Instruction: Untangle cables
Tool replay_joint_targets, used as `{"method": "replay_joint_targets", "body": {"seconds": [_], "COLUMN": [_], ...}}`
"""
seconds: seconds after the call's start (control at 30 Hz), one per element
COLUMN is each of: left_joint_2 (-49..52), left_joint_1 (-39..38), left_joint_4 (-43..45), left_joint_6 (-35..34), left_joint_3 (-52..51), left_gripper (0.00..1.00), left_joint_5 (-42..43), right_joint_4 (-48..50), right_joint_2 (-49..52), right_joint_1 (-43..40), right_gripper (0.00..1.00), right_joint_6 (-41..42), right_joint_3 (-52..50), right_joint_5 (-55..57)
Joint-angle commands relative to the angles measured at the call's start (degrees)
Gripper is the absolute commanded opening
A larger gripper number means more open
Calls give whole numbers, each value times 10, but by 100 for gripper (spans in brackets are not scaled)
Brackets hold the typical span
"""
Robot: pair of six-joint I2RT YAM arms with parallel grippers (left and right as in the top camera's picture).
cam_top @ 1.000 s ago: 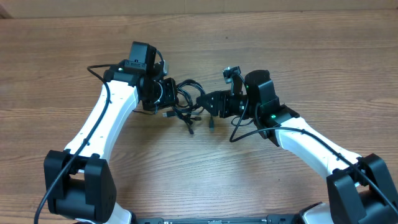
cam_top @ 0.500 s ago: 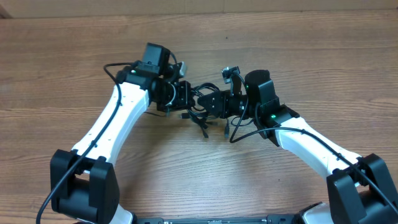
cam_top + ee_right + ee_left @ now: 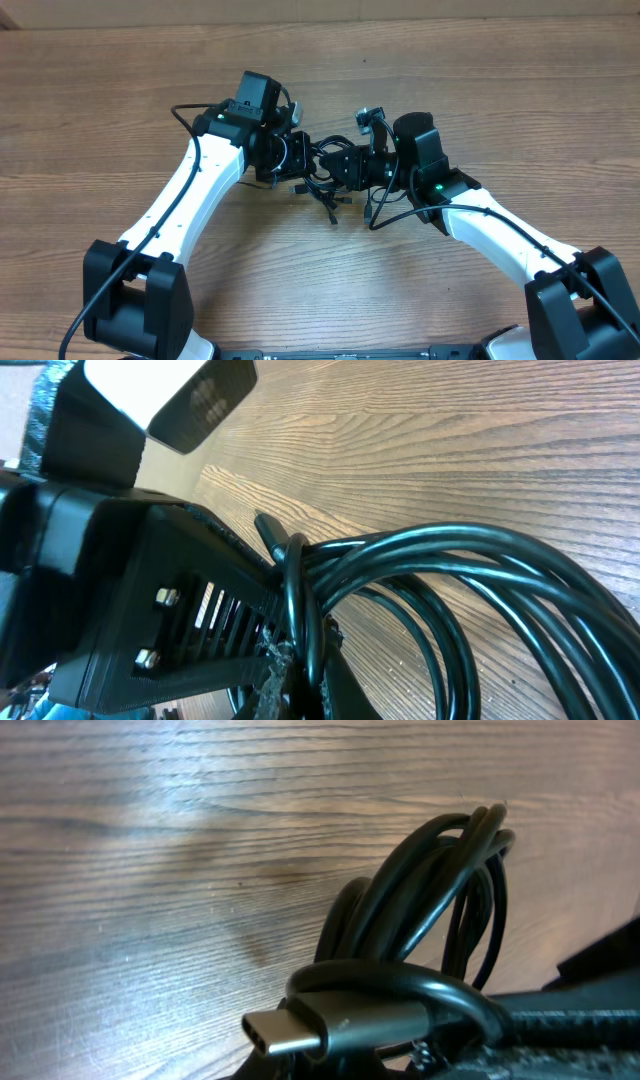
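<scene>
Cables (image 3: 430,890): you will find the bundle strung between both grippers, just above the middle of the overhead frame.

Left wrist view: nearest the lens, at bottom centre, a flat oval plug (image 3: 300,1028) points left, with one cord looped over its neck. Behind it, several black loops rise together toward the upper right. Beyond them, the wooden table (image 3: 130,830) fills the upper left.

Right wrist view: the cords sweep from the right edge down to bottom centre, where they bunch together. One short plug end sticks up at mid-frame. Behind them, on the left, stands the black body of your left arm (image 3: 130,580).

Overhead view: your left gripper (image 3: 293,160) is closed, clamped on the bundle's left end. Your right gripper (image 3: 338,166) is closed on its right end. Loose ends trail toward the bottom of the frame beneath both grippers. I cannot tell whether the bundle touches the table.
</scene>
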Motion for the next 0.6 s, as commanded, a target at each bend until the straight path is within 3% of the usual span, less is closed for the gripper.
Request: {"method": "replay_joint_targets", "body": {"seconds": [0.0,0.3,0.57], "left_joint_2": [2,2,2], "left_joint_1": [7,7,7], "left_joint_4": [2,-1,-1], "left_joint_6": [-106,-197,-220], "left_joint_3": [0,0,0], "left_gripper": [4,4,4], "left_joint_5": [-82,-100,-105], "right_joint_4": [-3,-3,-5], "right_joint_2": [-15,-15,-15], "right_joint_1": [-2,-2,-2], "right_gripper": [4,4,4], "right_joint_6": [-2,-2,-2], "right_joint_3": [4,4,4], "right_joint_5": [-2,-2,-2]}}
